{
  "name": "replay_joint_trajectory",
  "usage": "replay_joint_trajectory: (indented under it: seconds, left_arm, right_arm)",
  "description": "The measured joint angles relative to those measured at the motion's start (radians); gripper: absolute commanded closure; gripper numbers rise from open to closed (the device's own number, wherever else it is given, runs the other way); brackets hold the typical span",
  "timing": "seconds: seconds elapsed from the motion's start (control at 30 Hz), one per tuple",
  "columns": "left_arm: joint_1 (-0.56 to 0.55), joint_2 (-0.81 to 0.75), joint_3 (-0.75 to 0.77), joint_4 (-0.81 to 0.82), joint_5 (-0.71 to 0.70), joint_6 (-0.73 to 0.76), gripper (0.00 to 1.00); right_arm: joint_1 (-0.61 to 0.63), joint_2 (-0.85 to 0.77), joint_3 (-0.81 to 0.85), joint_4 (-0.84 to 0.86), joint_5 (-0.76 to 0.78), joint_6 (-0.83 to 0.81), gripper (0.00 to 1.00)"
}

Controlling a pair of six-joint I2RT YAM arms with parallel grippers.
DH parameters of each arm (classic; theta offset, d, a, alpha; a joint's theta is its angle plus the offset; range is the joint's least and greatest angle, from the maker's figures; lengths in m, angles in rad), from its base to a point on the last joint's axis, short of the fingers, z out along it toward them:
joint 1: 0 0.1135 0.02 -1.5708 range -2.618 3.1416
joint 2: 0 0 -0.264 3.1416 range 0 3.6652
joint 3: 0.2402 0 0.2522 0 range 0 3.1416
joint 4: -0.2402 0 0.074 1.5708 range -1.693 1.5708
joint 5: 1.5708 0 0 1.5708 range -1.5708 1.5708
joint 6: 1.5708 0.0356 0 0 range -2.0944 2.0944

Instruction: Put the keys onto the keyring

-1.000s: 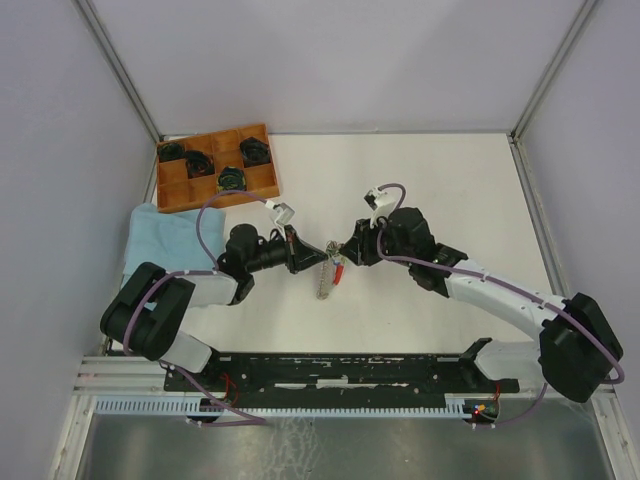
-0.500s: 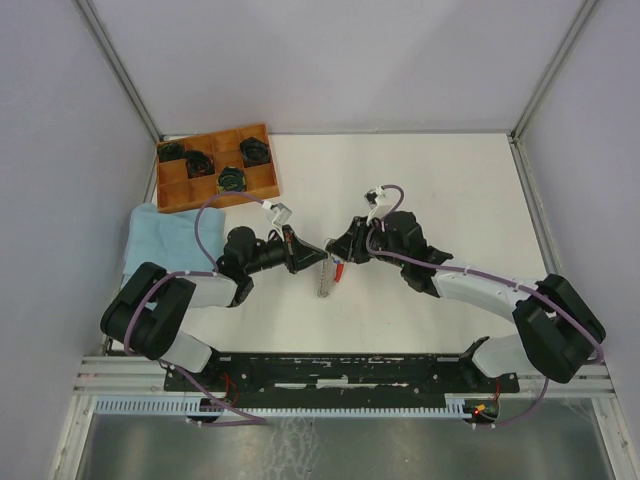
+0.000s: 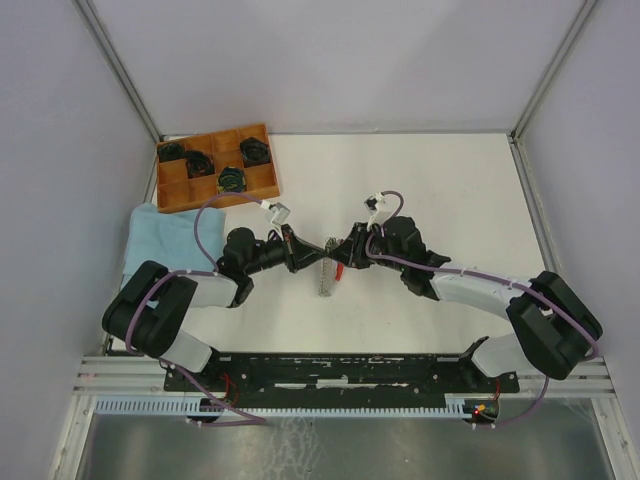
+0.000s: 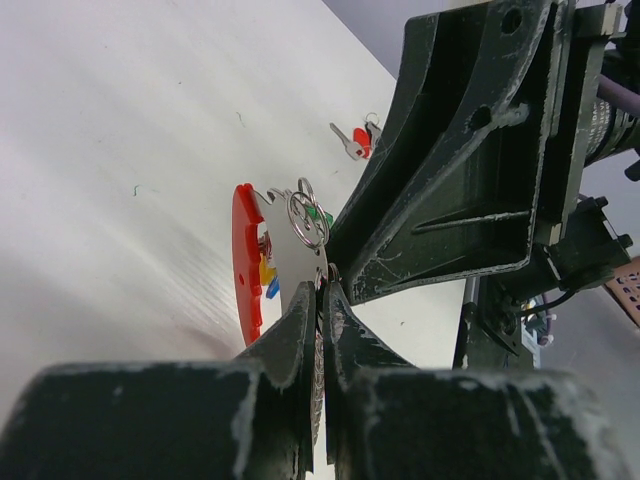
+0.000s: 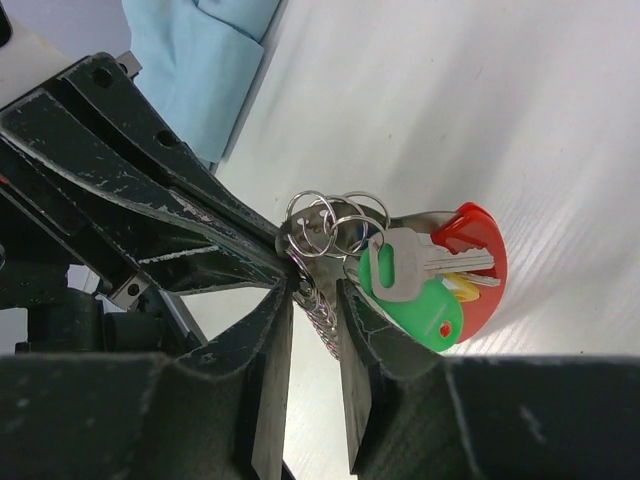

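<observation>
The keyring (image 5: 325, 225), a cluster of silver rings with a red tag (image 5: 480, 250) and a short chain (image 5: 322, 315), hangs above the table between both grippers (image 3: 328, 262). My left gripper (image 4: 320, 295) is shut on the keyring's flat metal piece just below the rings (image 4: 308, 215). My right gripper (image 5: 315, 300) faces it, jaws apart on either side of the chain, not pinching it. A silver key with a green head (image 5: 400, 265) hangs at the rings beside the right finger. A red-headed key (image 4: 355, 143) lies on the table beyond.
A wooden compartment tray (image 3: 218, 166) with dark round coils stands at the back left. A light blue cloth (image 3: 160, 235) lies by the left arm. The two arms meet over the middle of the white table (image 3: 450, 190).
My right arm has reached further left, bringing its gripper close against the keyring and the left gripper. Its jaws have narrowed a little. The left gripper has kept its hold.
</observation>
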Motion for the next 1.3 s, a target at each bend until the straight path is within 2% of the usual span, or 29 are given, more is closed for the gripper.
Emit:
replay_joint_trajectory:
  seconds: [0.5,0.73,1.03,1.3]
  left_arm:
    - [0.011,0.018,-0.012,0.055,-0.001,-0.032,0.97]
    - [0.011,0.018,-0.012,0.102,-0.001,-0.043,0.90]
    - [0.012,0.022,-0.024,0.159,0.002,-0.076,0.81]
    - [0.014,0.027,-0.031,0.201,0.001,-0.093,0.76]
  right_arm:
    - [-0.012,0.051,-0.040,0.174,-0.067,0.031,0.80]
    - [-0.034,0.052,-0.058,0.251,-0.108,0.053,0.85]
    - [-0.050,0.083,-0.079,0.400,-0.164,0.107,0.84]
    - [-0.062,0.116,-0.079,0.477,-0.186,0.153,0.99]
